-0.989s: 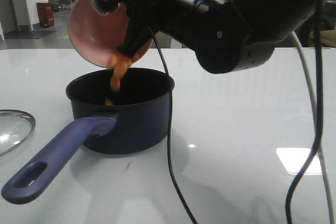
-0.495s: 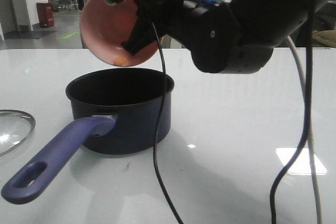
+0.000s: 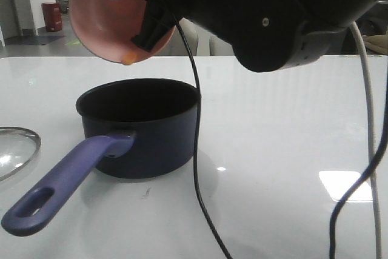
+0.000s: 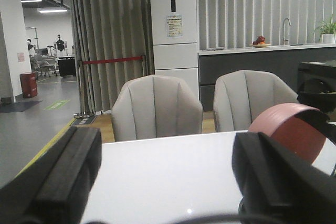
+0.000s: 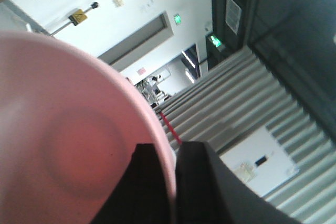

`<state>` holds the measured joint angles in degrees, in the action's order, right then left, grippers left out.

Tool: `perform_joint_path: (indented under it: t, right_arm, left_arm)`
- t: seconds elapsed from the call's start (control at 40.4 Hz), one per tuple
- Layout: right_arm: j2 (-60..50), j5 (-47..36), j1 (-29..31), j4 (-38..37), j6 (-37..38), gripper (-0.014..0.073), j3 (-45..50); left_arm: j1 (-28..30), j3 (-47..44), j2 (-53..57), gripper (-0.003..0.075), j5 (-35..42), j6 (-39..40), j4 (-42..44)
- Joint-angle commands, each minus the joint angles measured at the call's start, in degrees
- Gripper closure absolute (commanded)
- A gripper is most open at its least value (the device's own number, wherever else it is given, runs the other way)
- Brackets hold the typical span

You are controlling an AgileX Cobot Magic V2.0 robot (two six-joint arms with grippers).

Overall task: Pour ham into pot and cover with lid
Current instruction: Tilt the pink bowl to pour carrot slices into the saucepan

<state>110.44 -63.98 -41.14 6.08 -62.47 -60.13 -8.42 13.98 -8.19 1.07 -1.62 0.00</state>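
My right gripper point(image 3: 148, 19) is shut on the rim of the pink bowl point(image 3: 106, 22) and holds it tipped on its side above the pot point(image 3: 139, 127). One orange ham piece point(image 3: 127, 60) clings to the bowl's lower lip. The pot is dark navy with a long purple-blue handle point(image 3: 66, 180) pointing to the front left; its inside is dark and I cannot see ham in it. The glass lid point(image 3: 15, 150) lies at the left edge. In the right wrist view the fingers point(image 5: 152, 182) pinch the bowl's rim point(image 5: 157, 135). My left gripper point(image 4: 168, 182) is open and empty; the bowl point(image 4: 291, 132) shows beyond it.
A black cable point(image 3: 195, 150) hangs from the right arm in front of the pot. A white cable point(image 3: 371, 150) hangs at the right. The white table point(image 3: 285, 137) stretches to the right. Two grey chairs point(image 4: 157, 106) stand behind the table's far edge.
A second ago ham was falling from the bowl into the pot. Since then the bowl has risen and moved left, and only one piece remains on its lip.
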Motion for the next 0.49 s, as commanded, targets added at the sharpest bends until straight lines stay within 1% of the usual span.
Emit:
perform_joint_path:
  t: [0.0,0.148,0.247,0.297,0.371,0.47]
  right_arm:
    - [-3.5,-9.8,0.1,-2.6,-6.0,0.0458,-0.9]
    - [-3.8,-9.8,0.1,-4.3,-7.3,0.0458,-0.9]
    - [-3.9,-9.8,0.1,-2.9,-5.5,0.0458,-0.9]
    - [-3.9,-9.8,0.1,-0.2,-2.4,0.0458,-0.9]
    - [-4.3,-9.8,0.1,6.0,2.7,0.0458,-0.8]
    - [-6.2,-9.8,-1.2,19.8,9.9,0.0458,0.7]
  left_arm:
    - [-0.3,1.6,-0.6,0.0170,4.3,0.3,0.0]
    - [-0.3,1.6,-0.6,0.0170,4.3,0.3,0.0]
    - [-0.3,1.6,-0.6,0.0170,4.3,0.3,0.0]
    - [-0.3,1.6,-0.6,0.0170,4.3,0.3,-0.4]
    - [-0.3,1.6,-0.6,0.0171,4.3,0.3,0.0]
    - [-0.3,1.6,-0.6,0.0170,4.3,0.3,0.0]
